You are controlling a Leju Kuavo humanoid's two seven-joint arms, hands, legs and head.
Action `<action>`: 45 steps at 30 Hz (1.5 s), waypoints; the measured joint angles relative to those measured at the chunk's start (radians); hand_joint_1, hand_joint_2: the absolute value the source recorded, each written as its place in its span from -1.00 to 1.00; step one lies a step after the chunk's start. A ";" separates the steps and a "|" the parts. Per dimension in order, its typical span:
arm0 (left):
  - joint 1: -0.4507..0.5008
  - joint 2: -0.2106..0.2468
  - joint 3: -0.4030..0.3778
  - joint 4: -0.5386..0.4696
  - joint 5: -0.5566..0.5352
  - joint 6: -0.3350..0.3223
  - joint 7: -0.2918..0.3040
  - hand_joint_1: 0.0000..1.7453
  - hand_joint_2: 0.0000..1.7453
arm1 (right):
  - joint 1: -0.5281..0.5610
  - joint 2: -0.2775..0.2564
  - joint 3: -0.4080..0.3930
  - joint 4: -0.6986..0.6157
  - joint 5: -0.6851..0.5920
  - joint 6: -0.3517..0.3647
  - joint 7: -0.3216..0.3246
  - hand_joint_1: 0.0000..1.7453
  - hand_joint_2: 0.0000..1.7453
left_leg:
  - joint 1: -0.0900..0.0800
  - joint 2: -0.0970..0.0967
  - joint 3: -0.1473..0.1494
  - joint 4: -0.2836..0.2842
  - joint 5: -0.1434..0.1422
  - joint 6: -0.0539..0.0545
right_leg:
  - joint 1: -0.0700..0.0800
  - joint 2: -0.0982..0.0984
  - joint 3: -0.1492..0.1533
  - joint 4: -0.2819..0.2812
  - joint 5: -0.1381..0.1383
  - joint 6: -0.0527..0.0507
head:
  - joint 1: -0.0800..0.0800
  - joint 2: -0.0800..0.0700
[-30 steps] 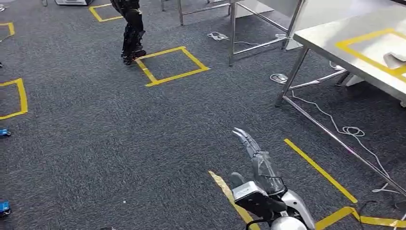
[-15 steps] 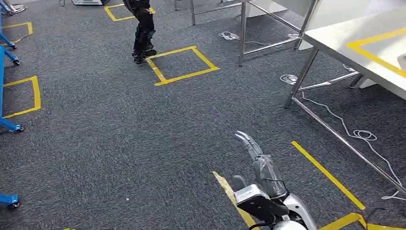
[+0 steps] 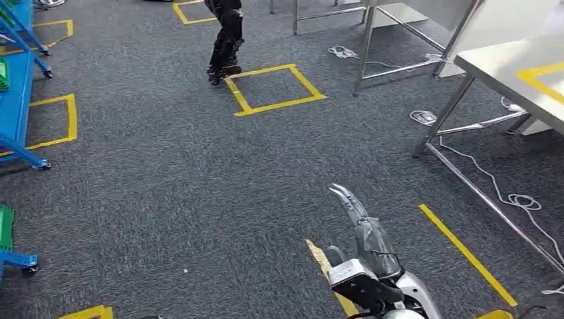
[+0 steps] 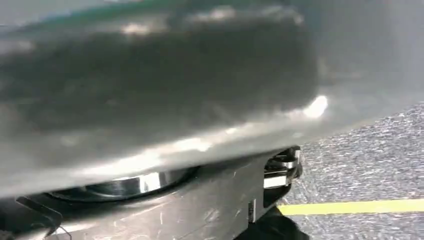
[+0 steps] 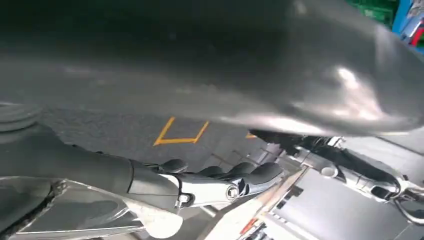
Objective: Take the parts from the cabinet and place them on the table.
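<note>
Hanging released over open carpet [image 3: 166, 186], right robot hand [image 3: 364, 232], table [image 3: 505, 66] edge well apart.

light: bright, even | wrist views: blurred, glare spots | shadows: soft

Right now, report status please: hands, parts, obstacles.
Right hand empty, fingers straight. Left hand: cannot tell. No parts seen; blue rack at left, table at right. Another robot's legs ahead on carpet.
</note>
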 joint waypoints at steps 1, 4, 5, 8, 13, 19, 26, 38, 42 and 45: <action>-0.002 0.000 0.000 0.000 0.000 0.000 0.000 -1.00 -1.00 | 0.000 -0.001 0.000 0.000 0.000 0.000 0.000 -1.00 -1.00 | -0.006 -0.007 -0.008 0.014 -0.005 -0.007 | 0.001 0.012 0.018 -0.024 -0.013 -0.004 | 0.000 0.000; 0.003 0.000 0.000 0.000 0.000 0.000 0.000 -1.00 -1.00 | 0.002 -0.002 0.000 -0.001 0.000 -0.003 -0.001 -1.00 -1.00 | 0.000 -0.017 -0.012 0.009 0.002 -0.017 | 0.009 0.003 0.018 -0.016 -0.010 -0.021 | -0.002 0.000; 0.004 0.001 0.000 0.000 0.000 0.000 0.000 -1.00 -1.00 | 0.001 -0.002 0.000 -0.001 0.000 -0.003 -0.001 -1.00 -1.00 | 0.001 -0.021 -0.012 0.013 -0.002 -0.021 | 0.002 -0.003 0.020 -0.022 -0.006 -0.028 | -0.002 0.000; 0.000 0.000 0.000 0.000 0.000 0.000 0.000 -1.00 -1.00 | 0.002 -0.002 0.001 -0.001 0.000 -0.003 -0.002 -1.00 -1.00 | 0.004 0.019 -0.071 0.149 -0.084 -0.038 | 0.003 -0.025 0.025 -0.023 -0.008 -0.042 | -0.006 0.000; 0.007 0.002 0.000 0.000 0.000 0.000 0.000 -1.00 -1.00 | 0.005 -0.002 0.001 0.000 0.000 -0.005 -0.003 -1.00 -1.00 | 0.009 0.027 -0.113 0.228 -0.064 -0.038 | 0.007 -0.055 0.030 -0.023 -0.013 -0.045 | -0.008 0.000; 0.005 0.004 0.000 0.000 0.000 0.003 0.000 -1.00 -1.00 | 0.011 -0.002 0.005 0.000 -0.002 -0.009 -0.009 -1.00 -1.00 | -0.012 0.062 -0.016 0.012 0.000 -0.012 | 0.011 -0.083 0.036 -0.028 -0.018 -0.025 | -0.006 0.000; 0.005 0.005 0.000 0.000 0.002 0.003 0.000 -1.00 -1.00 | 0.013 -0.008 0.006 0.010 -0.003 -0.017 -0.013 -1.00 -1.00 | -0.004 0.025 -0.007 -0.011 0.014 0.013 | 0.010 -0.028 -0.114 0.272 -0.159 -0.006 | 0.002 0.000; 0.005 0.005 0.001 0.000 0.002 0.000 -0.001 -1.00 -1.00 | 0.005 -0.011 0.015 0.017 -0.003 -0.038 -0.015 -1.00 -1.00 | 0.000 0.011 -0.057 0.092 -0.045 -0.034 | 0.001 -0.011 0.031 -0.024 -0.014 -0.040 | -0.008 0.000; 0.006 0.005 0.001 0.000 0.002 -0.001 -0.002 -1.00 -1.00 | 0.005 -0.011 0.016 0.019 -0.005 -0.038 -0.015 -1.00 -1.00 | 0.008 0.026 -0.167 0.325 -0.128 -0.042 | 0.006 -0.051 0.034 -0.024 -0.018 -0.045 | -0.007 0.000; 0.007 0.005 0.001 0.000 0.001 -0.001 -0.002 -1.00 -1.00 | 0.002 -0.011 0.018 0.019 -0.005 -0.038 -0.015 -1.00 -1.00 | 0.006 0.039 -0.067 0.121 -0.003 -0.030 | 0.009 -0.076 0.044 -0.024 -0.025 -0.045 | -0.007 0.000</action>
